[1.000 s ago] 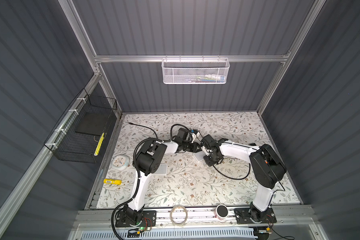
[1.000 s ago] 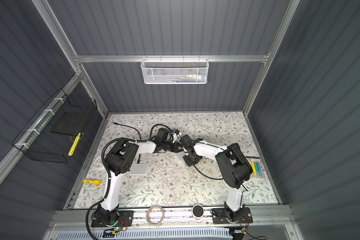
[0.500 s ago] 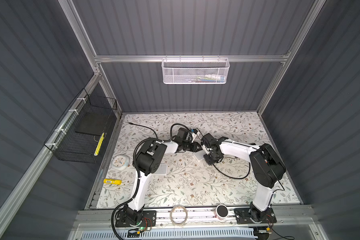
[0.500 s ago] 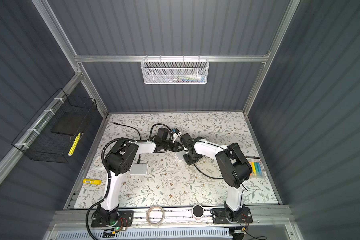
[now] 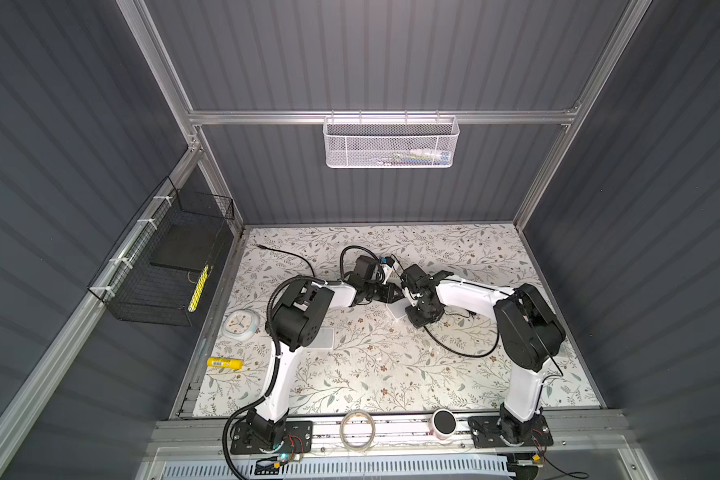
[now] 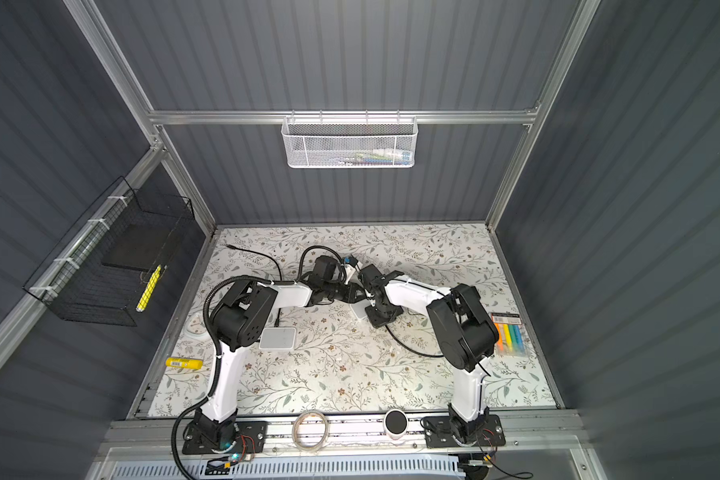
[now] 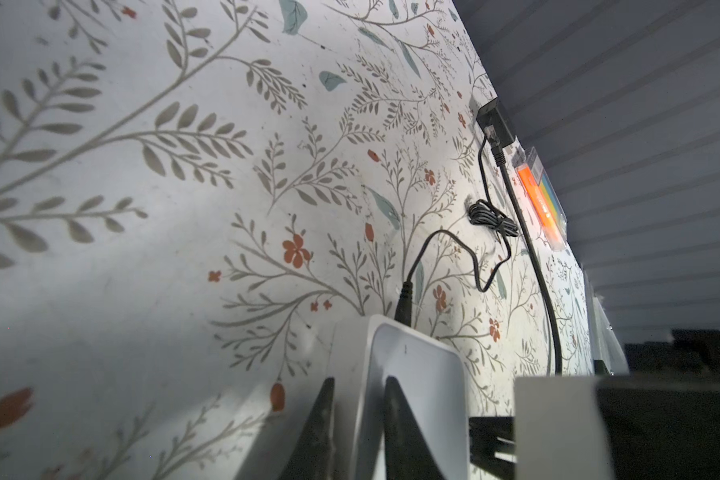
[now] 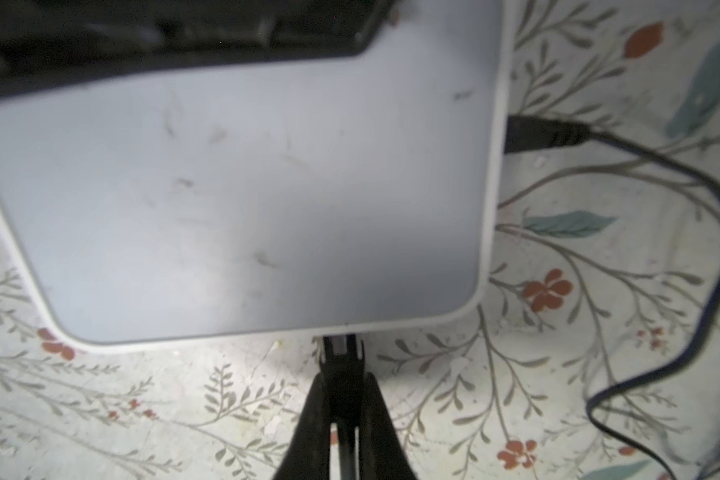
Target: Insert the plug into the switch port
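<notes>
Right wrist view showed the right gripper closed on the plug, whose tip touched one edge of the white switch lying on the table. Left wrist view showed the left gripper clamped across another edge of the switch, bracing it. A black power cord sat in a third side. The step in hand looked like the insertion itself, though whether the plug was seated could not be told. The next move likely called for a straight push along the port's line.
</notes>
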You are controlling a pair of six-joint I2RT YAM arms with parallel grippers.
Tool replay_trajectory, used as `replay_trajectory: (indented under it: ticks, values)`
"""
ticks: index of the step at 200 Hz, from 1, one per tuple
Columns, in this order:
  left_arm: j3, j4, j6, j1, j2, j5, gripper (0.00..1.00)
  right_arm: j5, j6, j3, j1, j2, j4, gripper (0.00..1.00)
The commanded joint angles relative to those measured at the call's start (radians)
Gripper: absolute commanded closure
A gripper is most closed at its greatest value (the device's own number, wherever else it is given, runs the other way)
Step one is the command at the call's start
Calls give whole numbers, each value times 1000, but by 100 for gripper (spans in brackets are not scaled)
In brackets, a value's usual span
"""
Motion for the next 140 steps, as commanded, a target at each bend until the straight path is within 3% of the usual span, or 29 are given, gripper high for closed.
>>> replay_trajectory:
  ticks: [1, 140]
  values:
    - [-64, -182, -17, -87, 48, 173, 79, 28, 33, 102, -13, 8, 358, 100]
    - [-67, -167, -22, -96, 65, 190, 81, -6, -3, 165, -21, 29, 340, 100]
